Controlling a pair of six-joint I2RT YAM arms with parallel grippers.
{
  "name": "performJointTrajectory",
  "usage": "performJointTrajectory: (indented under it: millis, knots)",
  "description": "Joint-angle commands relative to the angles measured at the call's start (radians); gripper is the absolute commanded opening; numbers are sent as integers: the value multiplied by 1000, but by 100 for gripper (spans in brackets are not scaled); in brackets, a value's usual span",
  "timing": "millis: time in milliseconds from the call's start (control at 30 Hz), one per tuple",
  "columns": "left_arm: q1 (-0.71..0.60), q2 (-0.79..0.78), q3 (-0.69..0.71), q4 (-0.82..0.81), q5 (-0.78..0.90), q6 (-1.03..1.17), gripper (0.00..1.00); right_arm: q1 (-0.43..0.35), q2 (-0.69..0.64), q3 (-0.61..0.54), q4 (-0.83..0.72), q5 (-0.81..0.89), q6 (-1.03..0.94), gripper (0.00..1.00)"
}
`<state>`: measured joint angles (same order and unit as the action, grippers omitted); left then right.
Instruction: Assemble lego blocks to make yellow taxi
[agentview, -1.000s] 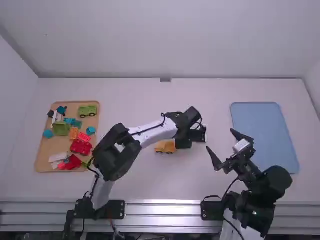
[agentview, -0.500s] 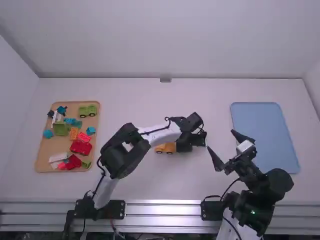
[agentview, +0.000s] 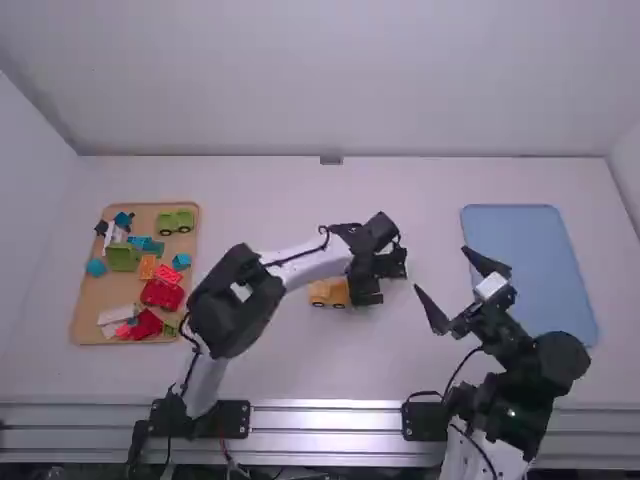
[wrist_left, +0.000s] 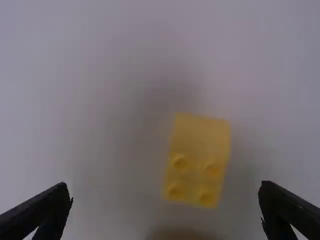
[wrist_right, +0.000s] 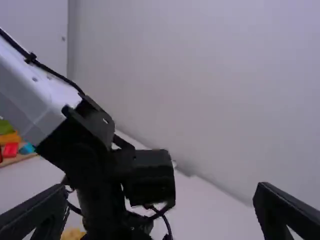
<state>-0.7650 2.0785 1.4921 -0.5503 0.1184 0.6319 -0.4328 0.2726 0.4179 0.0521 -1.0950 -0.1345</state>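
Note:
In the high view my left gripper (agentview: 366, 294) hangs low over the middle of the table, just right of an orange-yellow vehicle piece with dark wheels (agentview: 328, 293). My left gripper (wrist_left: 166, 189) stands wide open in its wrist view; a yellow brick (wrist_left: 196, 161) with studs on one half lies below, between the fingers but apart from them. My right gripper (agentview: 441, 269) is open with nothing held, right of the left one. In its own view, the right gripper (wrist_right: 162, 189) faces the left arm, and part of a yellow piece (wrist_right: 73, 234) shows beneath that arm.
On the far left a wooden tray (agentview: 87, 325) holds a green vehicle piece (agentview: 176, 221), a red one (agentview: 161, 294) and several loose coloured blocks. A blue tray (agentview: 530, 270) lies at the right, beyond the right arm.
My left arm first swung a little right, then came back left, its gripper opening wide beside the vehicle piece. The right gripper has shifted slightly.

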Motion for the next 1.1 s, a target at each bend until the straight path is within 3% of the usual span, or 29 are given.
performJointTrajectory:
  millis: [0,133,300,467,500,567,700,867,1067]
  knots:
    - [68,-145,20,-14,3,-15,99,34,134,9,76,-5,68,99]
    - [148,-250,-10,-41,71,-9,99,108,364,82,157,-9,36,99]
    - [273,-423,-138,-18,230,55,99,280,674,284,79,-24,-166,99]
    - [409,-621,-355,106,438,95,99,483,958,561,-218,131,-460,99]
    - [419,-635,-372,116,454,102,99,489,967,571,-230,137,-472,99]
    - [478,-715,-481,184,521,128,99,573,1084,694,-404,206,-633,99]
    - [546,-813,-648,328,456,74,99,668,1267,838,-650,255,-919,99]
    - [541,-865,-787,421,333,31,99,698,1400,860,-686,255,-1022,99]
    - [560,-863,-904,547,435,101,99,661,1454,858,-788,184,-1076,99]
